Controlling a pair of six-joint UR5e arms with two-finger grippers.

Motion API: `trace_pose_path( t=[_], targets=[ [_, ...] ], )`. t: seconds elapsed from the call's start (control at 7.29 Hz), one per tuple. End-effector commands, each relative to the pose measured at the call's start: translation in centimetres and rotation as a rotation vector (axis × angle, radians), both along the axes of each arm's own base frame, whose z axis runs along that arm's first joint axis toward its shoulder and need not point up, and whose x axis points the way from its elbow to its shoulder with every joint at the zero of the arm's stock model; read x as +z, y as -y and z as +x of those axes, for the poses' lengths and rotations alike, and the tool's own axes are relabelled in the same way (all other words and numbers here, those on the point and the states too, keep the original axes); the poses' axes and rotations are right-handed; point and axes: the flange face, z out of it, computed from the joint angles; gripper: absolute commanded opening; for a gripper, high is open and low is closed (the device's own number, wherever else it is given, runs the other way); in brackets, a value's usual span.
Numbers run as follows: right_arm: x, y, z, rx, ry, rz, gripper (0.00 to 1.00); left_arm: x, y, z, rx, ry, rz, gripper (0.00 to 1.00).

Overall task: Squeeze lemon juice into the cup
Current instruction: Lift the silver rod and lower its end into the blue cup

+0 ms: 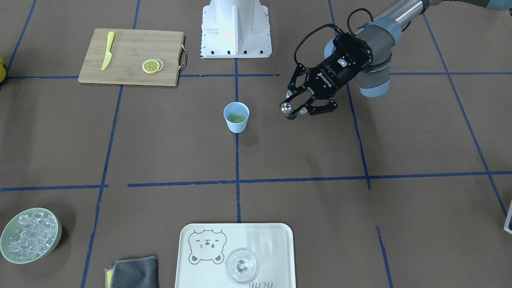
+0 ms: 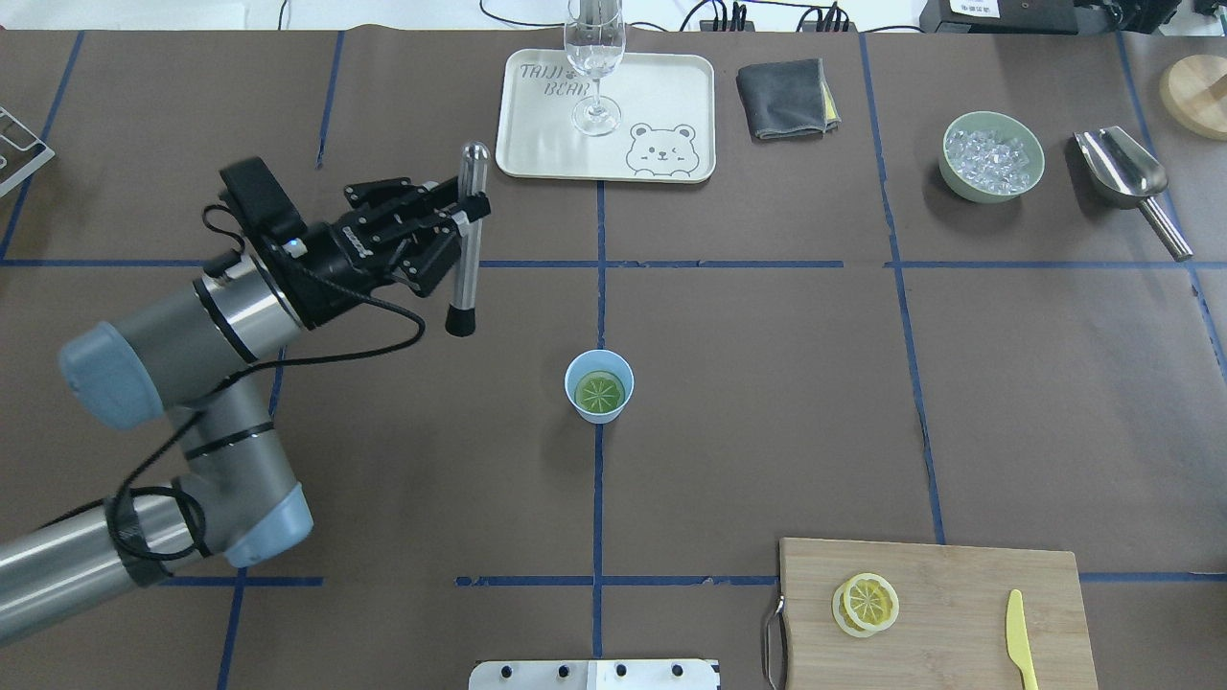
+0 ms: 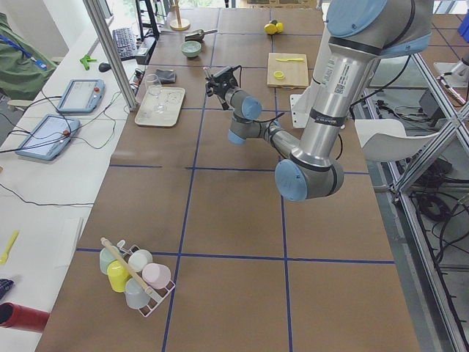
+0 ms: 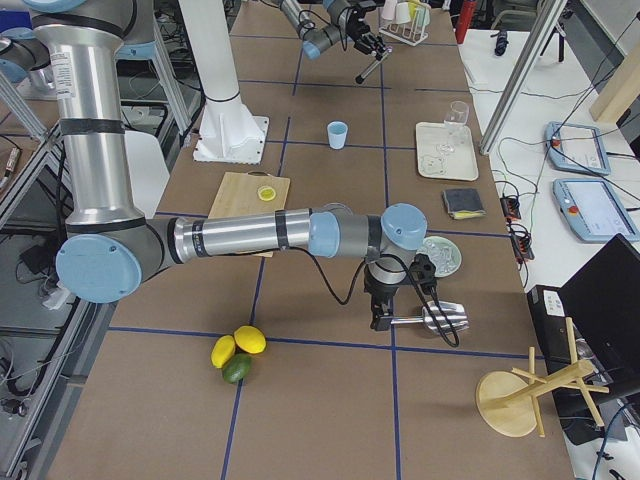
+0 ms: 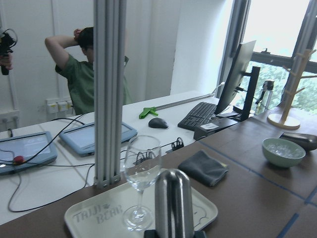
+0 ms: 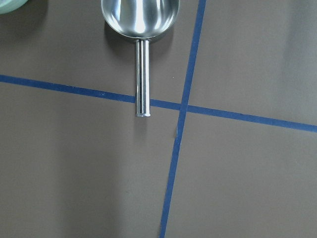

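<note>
The pale-blue cup (image 2: 599, 385) stands upright at the table's middle, also in the front view (image 1: 236, 117). A lemon slice (image 2: 600, 391) lies flat inside it (image 1: 236, 118). Two more slices (image 2: 866, 604) lie on the wooden cutting board (image 2: 968, 585). My left gripper (image 2: 470, 206) is shut on a metal rod with a black tip (image 2: 466, 264), held upright above the table, left of the cup and apart from it. The rod's rounded top shows in the lower middle of the left wrist view (image 5: 173, 203). My right gripper (image 4: 385, 318) hovers over the metal scoop's handle (image 6: 142, 74); I cannot tell if it is open or shut.
A bear tray (image 2: 537, 144) with a clear stemmed glass (image 2: 594, 67), a grey cloth (image 2: 781, 98), a green bowl of ice (image 2: 991, 156) and the scoop (image 2: 1122, 172) line the far edge. A yellow knife (image 2: 1020, 637) lies on the board. Whole fruits (image 4: 238, 350) sit near the right end.
</note>
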Motion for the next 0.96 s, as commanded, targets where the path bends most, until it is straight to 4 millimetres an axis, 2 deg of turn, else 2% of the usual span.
trace_pose_path(
  t=[0.0,0.14,0.27,0.41,0.55,0.82],
  targets=[
    [0.1,-0.1,0.7,0.012,-0.002,-0.001,1.0,-2.9,-2.1,3.3,0.011,-0.117,0.036,0.0],
    [0.1,-0.1,0.8,0.016,-0.002,-0.002,1.0,-3.9,-2.6,3.8,-0.02,-0.098,0.092,0.0],
    [0.2,-0.1,0.8,0.016,-0.003,-0.004,1.0,-5.2,-2.7,5.1,-0.033,-0.09,0.118,0.0],
    [0.1,-0.1,1.0,0.019,-0.003,-0.002,1.0,-5.7,-2.2,6.8,-0.031,-0.08,0.111,0.0],
    [0.2,-0.1,1.0,0.017,-0.003,-0.003,1.0,-5.3,-2.1,8.8,-0.045,-0.065,0.075,0.0],
    [0.2,-0.2,1.1,0.02,-0.005,-0.005,1.0,-4.8,-3.4,10.8,-0.045,-0.041,0.07,0.0]
  ],
)
